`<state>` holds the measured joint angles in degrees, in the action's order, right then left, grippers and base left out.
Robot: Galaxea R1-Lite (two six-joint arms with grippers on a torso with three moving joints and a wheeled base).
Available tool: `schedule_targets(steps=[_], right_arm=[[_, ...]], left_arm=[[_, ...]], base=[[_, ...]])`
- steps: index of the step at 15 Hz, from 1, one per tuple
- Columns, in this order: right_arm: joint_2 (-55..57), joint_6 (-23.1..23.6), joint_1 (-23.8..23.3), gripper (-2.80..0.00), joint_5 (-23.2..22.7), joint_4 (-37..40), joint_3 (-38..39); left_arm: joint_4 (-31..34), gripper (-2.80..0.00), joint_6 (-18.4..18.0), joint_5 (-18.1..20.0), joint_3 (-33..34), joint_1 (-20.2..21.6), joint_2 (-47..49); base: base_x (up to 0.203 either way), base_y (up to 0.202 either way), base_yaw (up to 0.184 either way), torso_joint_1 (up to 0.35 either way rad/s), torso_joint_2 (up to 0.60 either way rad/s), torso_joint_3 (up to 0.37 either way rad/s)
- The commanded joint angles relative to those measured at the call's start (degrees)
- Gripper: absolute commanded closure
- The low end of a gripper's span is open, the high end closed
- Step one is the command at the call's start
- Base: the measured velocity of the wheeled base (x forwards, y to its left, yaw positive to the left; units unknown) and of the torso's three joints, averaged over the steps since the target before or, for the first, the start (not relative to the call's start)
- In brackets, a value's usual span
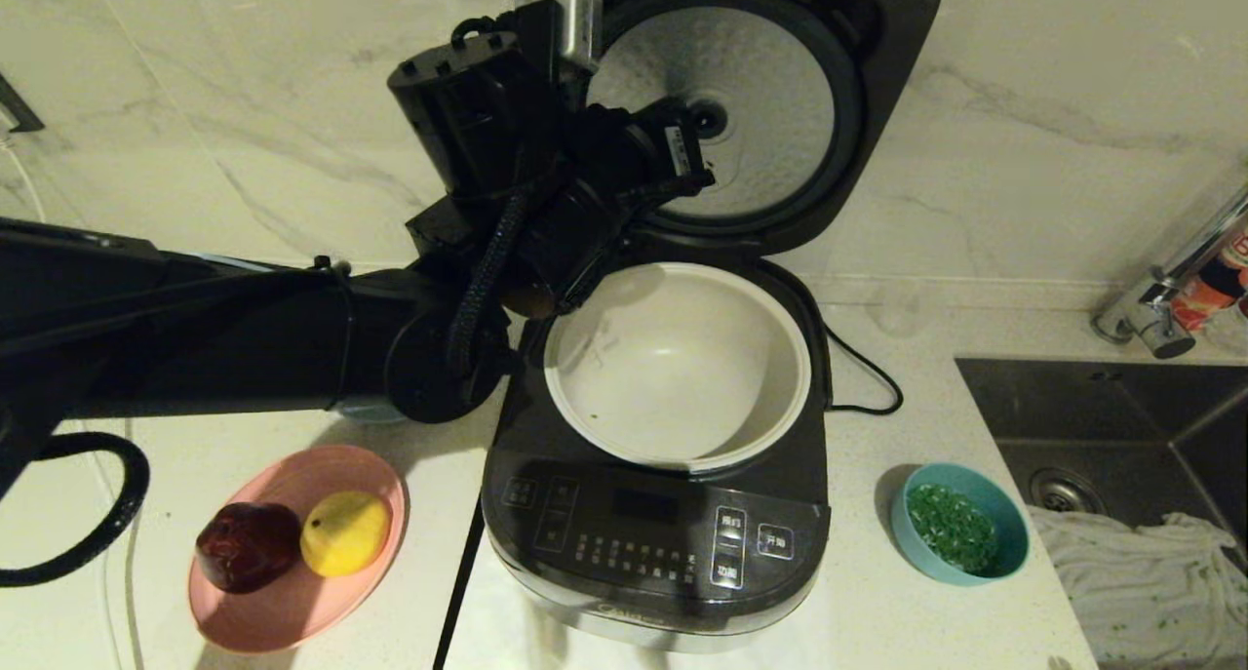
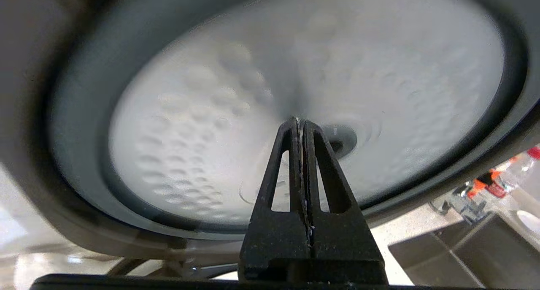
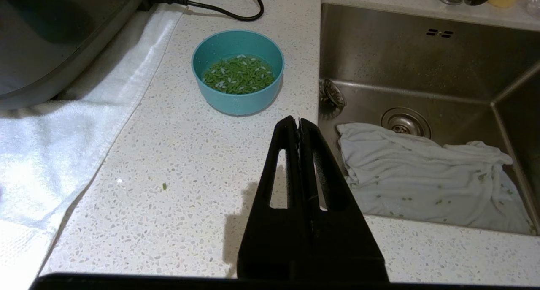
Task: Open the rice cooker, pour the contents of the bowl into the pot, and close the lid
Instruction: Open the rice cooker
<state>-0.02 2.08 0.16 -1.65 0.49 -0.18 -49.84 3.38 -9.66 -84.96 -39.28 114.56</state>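
Fruit sits on the pink plate (image 1: 292, 602) at your far left, and your left gripper (image 2: 300, 123), fingers pressed together on nothing, is raised before the lid (image 1: 741, 104), which stands open above the pot (image 1: 678, 363). Right of the rice cooker (image 1: 653, 543), the bowl (image 1: 963, 536) holds the contents (image 1: 951, 526), with your right gripper (image 3: 298, 122) closed and empty near it.

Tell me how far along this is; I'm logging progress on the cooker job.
Opening looks done: the lid stands upright and the pot is exposed, holding almost nothing. In hand: the left gripper, shut, is up by the lid's inner plate. Left to do: the bowl sits on the counter full of green contents, with the right gripper shut above the counter nearby; pouring and closing remain.
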Motion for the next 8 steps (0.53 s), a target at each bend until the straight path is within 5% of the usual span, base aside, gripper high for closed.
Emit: schedule_targets(steps=[1, 8], right_arm=[[-0.06, 0.02, 0.02, 0.00, -0.02, 0.04, 0.01], [-0.06, 0.02, 0.02, 0.00, -0.02, 0.04, 0.01]], left_arm=[[-0.27, 0.00, 0.05, -0.35, 3.39, -0.08, -4.80], [3.24, 0.00, 0.47, -0.37, 26.59, -1.29, -26.01]], base=[[0.000, 0.000, 0.000, 0.000, 0.00, 0.000], [0.000, 0.000, 0.000, 0.000, 0.00, 0.000]])
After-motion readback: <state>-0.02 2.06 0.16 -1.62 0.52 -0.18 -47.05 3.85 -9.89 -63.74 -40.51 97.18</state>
